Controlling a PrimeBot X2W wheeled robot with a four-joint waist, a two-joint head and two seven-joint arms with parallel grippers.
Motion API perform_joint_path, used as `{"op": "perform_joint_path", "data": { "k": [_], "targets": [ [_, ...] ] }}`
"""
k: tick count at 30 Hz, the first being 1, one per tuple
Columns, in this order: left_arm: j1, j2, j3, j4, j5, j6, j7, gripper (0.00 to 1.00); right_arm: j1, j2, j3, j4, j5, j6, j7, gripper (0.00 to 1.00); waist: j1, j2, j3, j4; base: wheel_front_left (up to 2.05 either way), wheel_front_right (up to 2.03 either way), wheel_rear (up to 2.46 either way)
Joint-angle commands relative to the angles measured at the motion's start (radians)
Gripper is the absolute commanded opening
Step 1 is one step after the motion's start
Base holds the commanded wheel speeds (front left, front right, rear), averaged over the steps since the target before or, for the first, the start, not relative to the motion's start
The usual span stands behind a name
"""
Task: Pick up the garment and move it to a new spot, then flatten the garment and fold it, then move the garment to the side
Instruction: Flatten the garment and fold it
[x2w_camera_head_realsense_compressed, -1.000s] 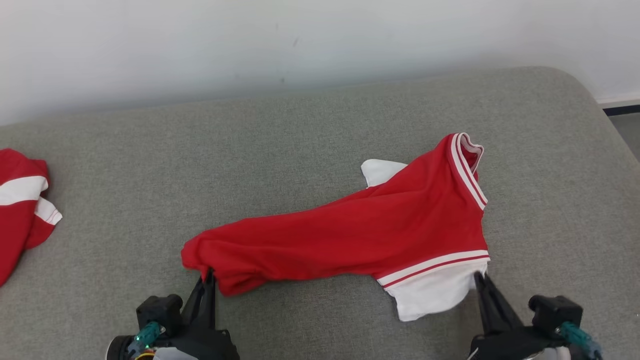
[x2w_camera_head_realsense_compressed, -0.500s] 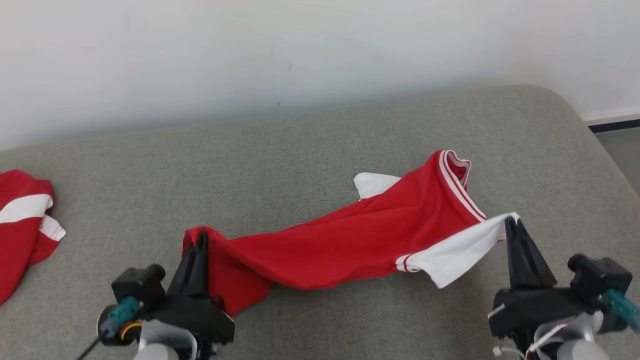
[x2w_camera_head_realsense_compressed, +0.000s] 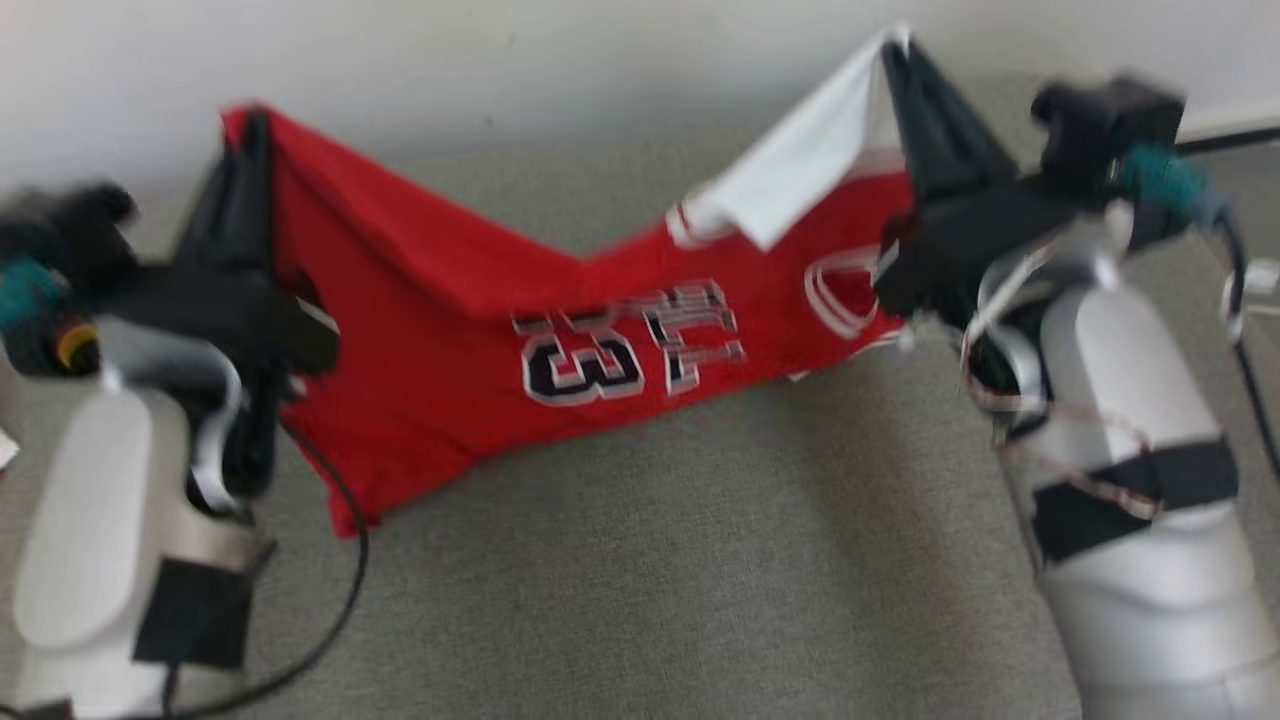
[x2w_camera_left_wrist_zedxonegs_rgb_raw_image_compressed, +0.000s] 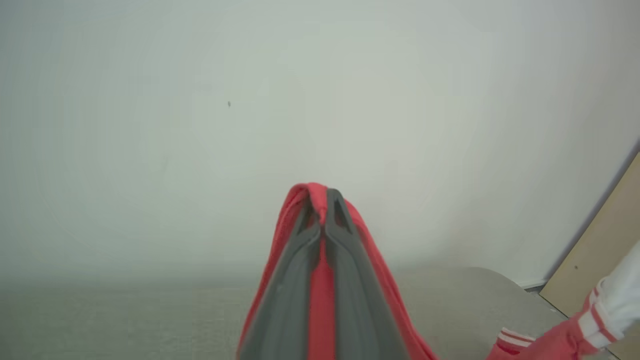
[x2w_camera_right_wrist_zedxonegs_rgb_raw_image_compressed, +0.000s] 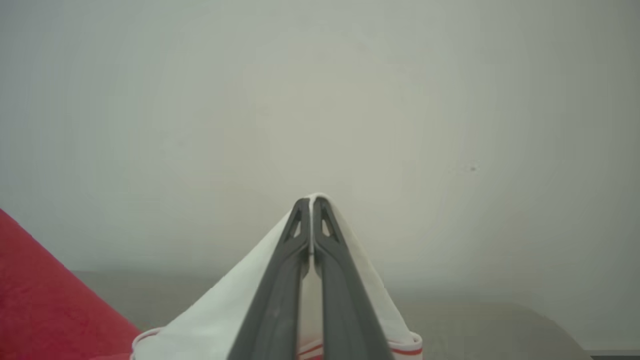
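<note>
- The left gripper (x2w_camera_left_wrist_zedxonegs_rgb_raw_image_compressed: 322, 192) is clenched on a red corner of the jersey (x2w_camera_head_realsense_compressed: 450, 310), high against the pale wall (x2w_camera_left_wrist_zedxonegs_rgb_raw_image_compressed: 200, 100).
- The red jersey hangs spread between both grippers above the grey cushion (x2w_camera_head_realsense_compressed: 650, 560). It sags in the middle, with its printed numbers facing the head camera, blurred.
- The right gripper (x2w_camera_right_wrist_zedxonegs_rgb_raw_image_compressed: 311, 200) is pinched tight on the jersey's white sleeve (x2w_camera_head_realsense_compressed: 800, 170), also held high.

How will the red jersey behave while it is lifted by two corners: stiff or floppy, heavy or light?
Probably floppy: the jersey sags in a deep V between the left fingers and right fingers. Likely light, since thin pinches hold it. Its lower edge may drag on the grey cushion.
</note>
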Motion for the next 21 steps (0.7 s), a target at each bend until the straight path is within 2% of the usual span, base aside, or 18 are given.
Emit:
{"op": "perform_joint_path", "data": {
  "k": [1, 7, 11, 13, 16, 21],
  "targets": [
    [-0.067, 0.007, 0.023, -0.002, -0.026, 0.002, 0.011, 0.0, -0.091, -0.001, -0.002, 0.043, 0.015, 0.003, -0.014, 0.0, -0.0001, -0.0001, 0.126, -0.05, 0.0, 0.0, 0.0],
    [-0.248, 0.036, 0.007, -0.023, -0.002, 0.012, 0.059, 0.0, -0.358, 0.009, -0.073, 0.217, 0.031, 0.003, -0.078, 0.0, -0.0001, -0.0001, 0.225, -0.056, 0.0, 0.0, 0.0],
    [-0.322, 0.049, 0.005, -0.027, 0.011, 0.016, 0.065, 0.0, -0.456, 0.015, -0.112, 0.285, 0.033, 0.002, -0.11, 0.0, -0.0001, -0.0001, 0.25, -0.055, 0.0, 0.0, 0.0],
    [-0.374, 0.06, 0.017, -0.027, 0.024, 0.034, 0.052, 0.0, -0.523, 0.015, -0.174, 0.323, 0.046, 0.002, -0.15, 0.0, -0.0001, -0.0001, 0.265, -0.055, 0.0, 0.0, 0.0],
    [-0.45, 0.036, 0.041, -0.012, 0.008, 0.061, 0.023, 0.0, -0.609, 0.023, -0.245, 0.379, 0.054, 0.002, -0.208, 0.0, -0.0001, -0.0001, 0.28, -0.047, 0.0, 0.0, 0.0],
    [-0.579, 0.005, 0.083, -0.01, -0.035, 0.073, -0.047, 0.0, -0.745, 0.022, -0.279, 0.434, 0.105, 0.002, -0.317, 0.0, -0.0001, -0.0001, 0.3, -0.041, 0.0, 0.0, 0.0]
  ]
}}
